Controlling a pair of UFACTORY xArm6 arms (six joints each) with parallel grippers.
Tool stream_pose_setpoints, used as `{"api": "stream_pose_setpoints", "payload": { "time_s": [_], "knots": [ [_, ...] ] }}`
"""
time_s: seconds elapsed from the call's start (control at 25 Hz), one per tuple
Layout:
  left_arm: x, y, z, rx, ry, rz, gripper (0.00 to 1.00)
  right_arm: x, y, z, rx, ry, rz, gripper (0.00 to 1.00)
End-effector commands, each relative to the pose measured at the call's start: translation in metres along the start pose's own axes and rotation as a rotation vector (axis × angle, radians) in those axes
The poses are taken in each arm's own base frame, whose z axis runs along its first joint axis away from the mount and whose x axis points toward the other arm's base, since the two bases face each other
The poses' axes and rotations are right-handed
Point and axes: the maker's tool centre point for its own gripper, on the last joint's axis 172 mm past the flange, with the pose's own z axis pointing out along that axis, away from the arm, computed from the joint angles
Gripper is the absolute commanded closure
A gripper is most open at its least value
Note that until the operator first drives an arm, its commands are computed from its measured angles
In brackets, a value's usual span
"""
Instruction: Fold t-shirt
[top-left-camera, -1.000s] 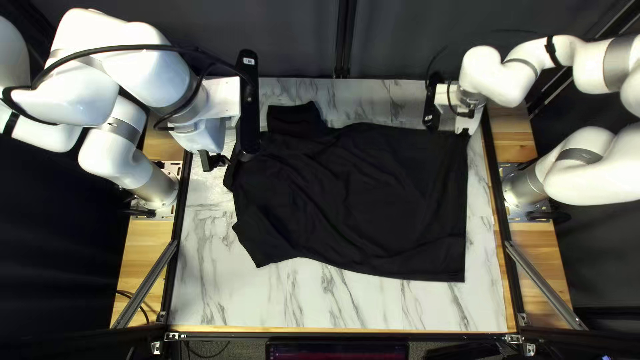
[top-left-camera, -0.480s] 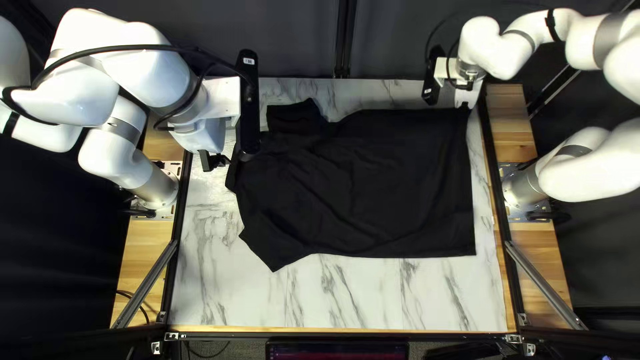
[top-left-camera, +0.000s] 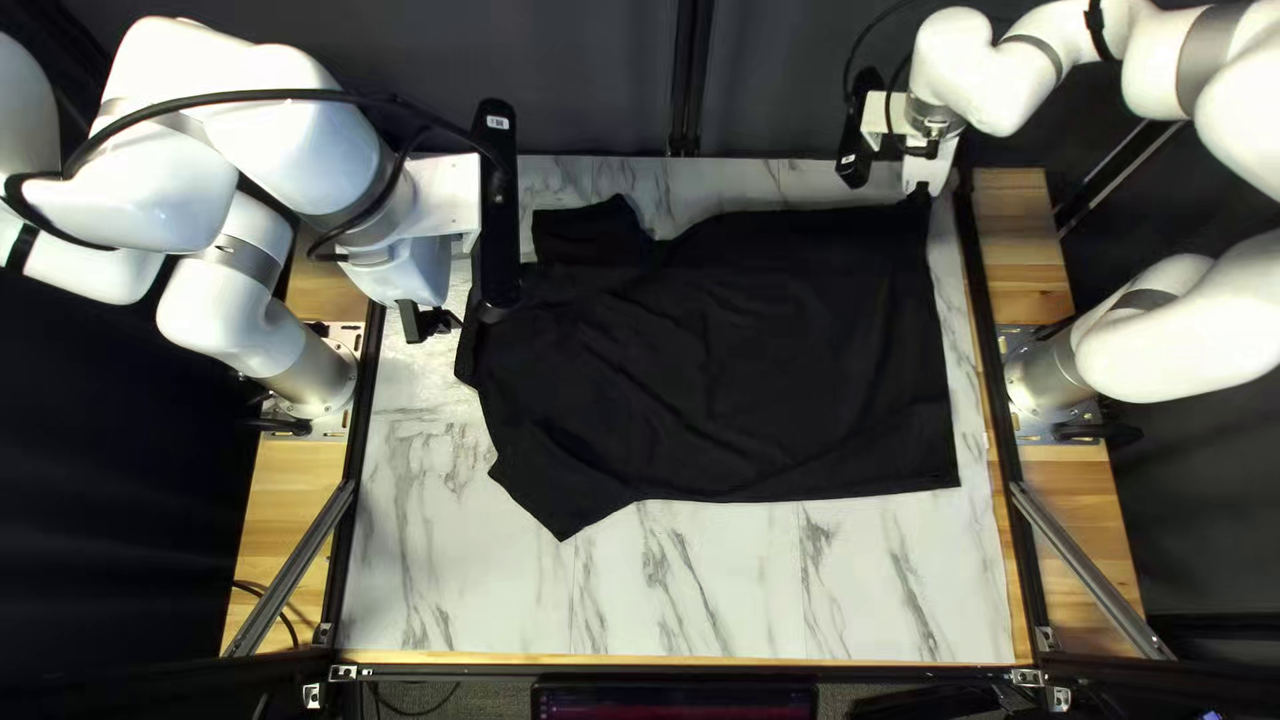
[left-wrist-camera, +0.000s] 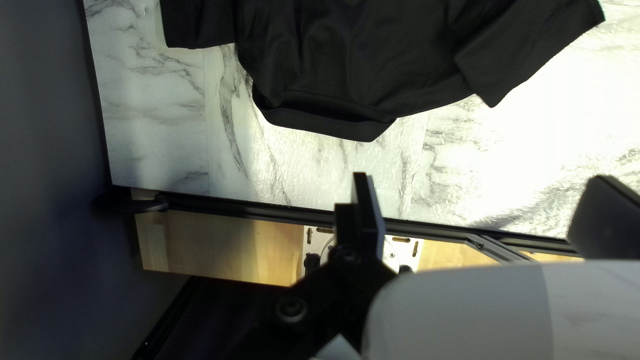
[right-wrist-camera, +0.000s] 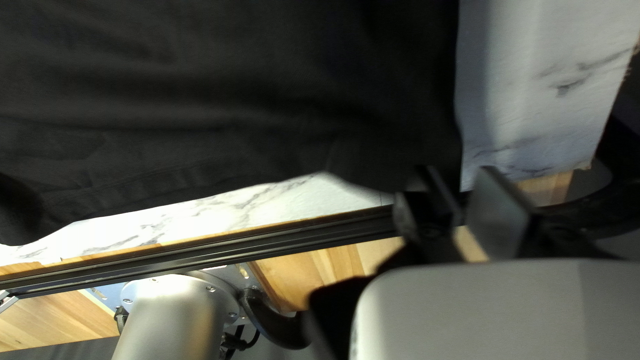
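The black t-shirt [top-left-camera: 747, 360] lies across the middle of the marble-patterned table [top-left-camera: 720, 600], its long axis running left to right, with the collar [left-wrist-camera: 320, 123] toward our left arm and the hem [top-left-camera: 930, 360] toward our right. What the coming move turns on is the hem's far corner: our right gripper [right-wrist-camera: 460, 175] is parted at it, at the table's far right, so the bulk of the cloth stretches left and nearward from that corner. Our left gripper [left-wrist-camera: 480, 179] stands parted, with nothing between its fingers, and the collar lies just ahead of it, so that arm is the nearer one to the neck end. The far sleeve [top-left-camera: 587, 234] juts toward the far edge and the near sleeve [top-left-camera: 560, 494] points nearward in a blunt wedge. The fabric looks thin, matte and limp, with soft diagonal wrinkles over the body and a smoother run toward the hem; the tabletop beneath is pale with grey veins, bordered by a black rail [right-wrist-camera: 267, 240] and striped wood [right-wrist-camera: 313, 270]. We judge this to be early, perhaps straightening before the first fold. The hem's far corner probably wants low, even tension; too hard a pull could skew the body or drag the collar out of line.
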Motion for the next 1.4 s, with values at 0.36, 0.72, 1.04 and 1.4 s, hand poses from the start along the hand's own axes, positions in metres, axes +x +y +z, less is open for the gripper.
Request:
{"api": "stream_pose_setpoints", "payload": {
  "time_s": [0.36, 0.72, 1.04, 1.4],
  "knots": [
    [0.0, 0.0, 0.0, 0.0, 0.0, 0.0, 0.0, -0.017, -0.156, -0.034, -0.061, 0.021, -0.056, 0.0],
    [0.0, 0.0, 0.0, 0.0, 0.0, 0.0, 0.0, -0.043, -0.294, -0.013, -0.074, -0.023, -0.108, 0.0],
    [0.0, 0.0, 0.0, 0.0, 0.0, 0.0, 0.0, -0.07, -0.373, 0.027, -0.079, -0.095, -0.077, 0.0],
    [0.0, 0.0, 0.0, 0.0, 0.0, 0.0, 0.0, -0.095, -0.393, 0.07, -0.083, -0.1, -0.012, 0.0]
  ]
}}
